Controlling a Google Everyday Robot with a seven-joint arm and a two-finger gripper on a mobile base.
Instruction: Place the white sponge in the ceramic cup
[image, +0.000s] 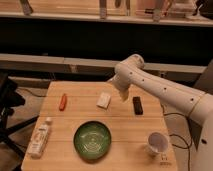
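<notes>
The white sponge (104, 100) is a small off-white block lying on the wooden table (75, 112) near its middle back. The ceramic cup (157, 142) is a small white cup standing at the front right of the table. My gripper (123, 96) hangs from the white arm that reaches in from the right. It is above the table, just right of the sponge and left of the black bar (137, 105). It holds nothing that I can see.
A green bowl (92, 140) sits at the front middle. A long white bottle (39, 138) lies at the front left. A small red-orange item (63, 101) lies at the back left. A dark shelf runs behind the table.
</notes>
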